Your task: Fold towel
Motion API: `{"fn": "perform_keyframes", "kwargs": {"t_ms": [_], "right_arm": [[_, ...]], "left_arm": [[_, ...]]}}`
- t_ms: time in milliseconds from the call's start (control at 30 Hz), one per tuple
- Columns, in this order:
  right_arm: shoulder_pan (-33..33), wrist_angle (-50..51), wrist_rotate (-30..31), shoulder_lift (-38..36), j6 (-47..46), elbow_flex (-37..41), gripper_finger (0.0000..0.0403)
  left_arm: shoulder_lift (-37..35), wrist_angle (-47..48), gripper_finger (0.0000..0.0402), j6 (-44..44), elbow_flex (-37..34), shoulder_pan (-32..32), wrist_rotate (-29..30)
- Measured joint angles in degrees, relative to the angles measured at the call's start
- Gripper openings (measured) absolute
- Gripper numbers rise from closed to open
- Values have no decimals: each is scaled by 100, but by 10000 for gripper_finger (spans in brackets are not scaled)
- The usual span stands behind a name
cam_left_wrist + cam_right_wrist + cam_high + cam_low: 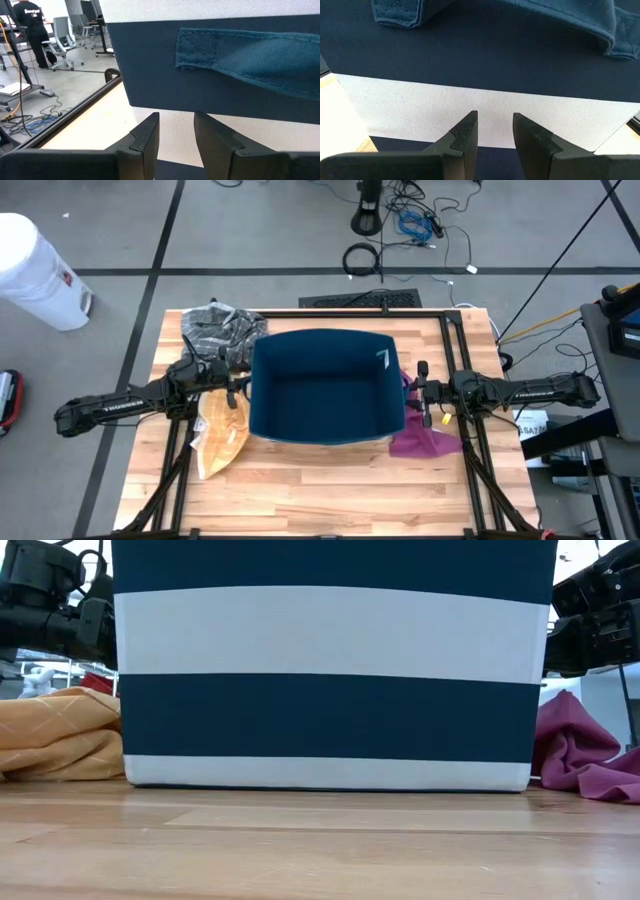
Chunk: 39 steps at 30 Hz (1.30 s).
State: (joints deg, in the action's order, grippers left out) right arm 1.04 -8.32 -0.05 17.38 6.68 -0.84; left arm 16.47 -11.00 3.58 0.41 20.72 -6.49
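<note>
Left gripper (240,385): left of frame centre in the high view, at the bin's left wall; its fingers (145,142) stand apart with a gap between them, nothing pinched, pointing at that wall.
Right gripper (415,385): right of frame centre in the high view, at the bin's right wall; fingers (462,137) likewise parted on nothing, facing the white band.
Bin (325,345): navy fabric with white bands, open top, mid-frame in the high view; fills most of the low view; a sewn navy handle strap (240,47) shows on its side.
Orange towel (222,435): crumpled on the table, lower left of the bin, under the left arm; at left edge in the low view.
Magenta towel (425,438): bunched at the bin's lower right corner, under the right arm.
Grey patterned towel (220,328): heaped at upper left of the bin.
Table (330,490): pale wood planks, bare toward the frame's bottom.
White container (35,270): on the floor, upper left of the frame.
Person (30,27): in dark clothes, far off at upper left of the left wrist view, near office chairs.
</note>
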Motion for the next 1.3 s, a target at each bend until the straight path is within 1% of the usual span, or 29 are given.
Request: {"fn": "perform_keyframes", "kwargs": {"t_ms": [867,1167,1233,1300], "right_arm": [[0,2,-2,0,0,2,110],[0,2,-2,-2,0,2,110],[0,2,0,-1,0,2,110],[0,1,-1,0,1,1,110]], "left_arm": [[2,-53,128,-12,1,-1,-1],[0,-68,128,-340,1,-1,-1],[2,-211,128,-476,0,-1,-3],[2,-762,128,-490,0,-1,-1]]}}
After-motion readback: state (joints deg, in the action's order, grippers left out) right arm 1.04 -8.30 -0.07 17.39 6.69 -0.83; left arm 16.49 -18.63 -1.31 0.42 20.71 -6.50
